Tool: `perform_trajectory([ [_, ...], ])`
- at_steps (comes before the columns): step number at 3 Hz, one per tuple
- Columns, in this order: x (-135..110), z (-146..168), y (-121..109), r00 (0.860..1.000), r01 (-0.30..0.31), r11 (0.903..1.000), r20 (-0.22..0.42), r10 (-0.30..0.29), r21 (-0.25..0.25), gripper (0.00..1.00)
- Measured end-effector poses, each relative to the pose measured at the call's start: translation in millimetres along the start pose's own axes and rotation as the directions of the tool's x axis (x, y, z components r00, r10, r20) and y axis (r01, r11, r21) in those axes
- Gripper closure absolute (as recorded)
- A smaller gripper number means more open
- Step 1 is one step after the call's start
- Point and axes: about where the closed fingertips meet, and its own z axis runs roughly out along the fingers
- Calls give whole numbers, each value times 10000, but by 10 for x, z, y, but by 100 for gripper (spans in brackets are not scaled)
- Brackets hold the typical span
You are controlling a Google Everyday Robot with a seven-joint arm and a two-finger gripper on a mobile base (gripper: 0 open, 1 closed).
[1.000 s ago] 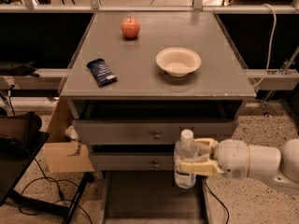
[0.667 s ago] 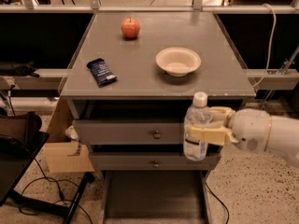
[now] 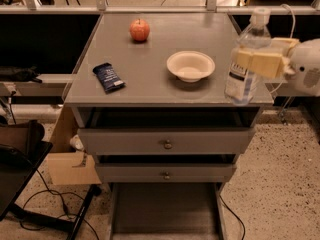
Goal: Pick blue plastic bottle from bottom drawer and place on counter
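My gripper (image 3: 257,56) comes in from the right and is shut on the blue plastic bottle (image 3: 244,69), a clear bottle with a white cap and pale label. It holds the bottle upright at the counter's (image 3: 150,79) front right corner, the bottle's base about level with the counter's front edge. The bottom drawer (image 3: 165,214) is pulled out below, and its dark grey floor shows nothing on it.
On the counter are a white bowl (image 3: 190,65) left of the bottle, a red apple (image 3: 140,30) at the back and a dark blue snack packet (image 3: 108,77) at the left. Two upper drawers (image 3: 166,143) with round knobs stand slightly open. A cardboard box (image 3: 70,166) stands left of the cabinet.
The gripper has lifted the bottle from in front of the drawers up and to the right, to counter height at the front right corner.
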Motion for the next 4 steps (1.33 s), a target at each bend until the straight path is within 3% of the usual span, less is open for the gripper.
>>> perform_trajectory([
  [1, -465, -85, -565, 9960, 243, 9935, 827, -336, 1112, 100],
  [3, -566, 67, -618, 9949, 355, 9936, 903, -452, 1070, 100],
  [4, -807, 345, -907, 9920, 356, 9901, 1154, -515, 1354, 100],
])
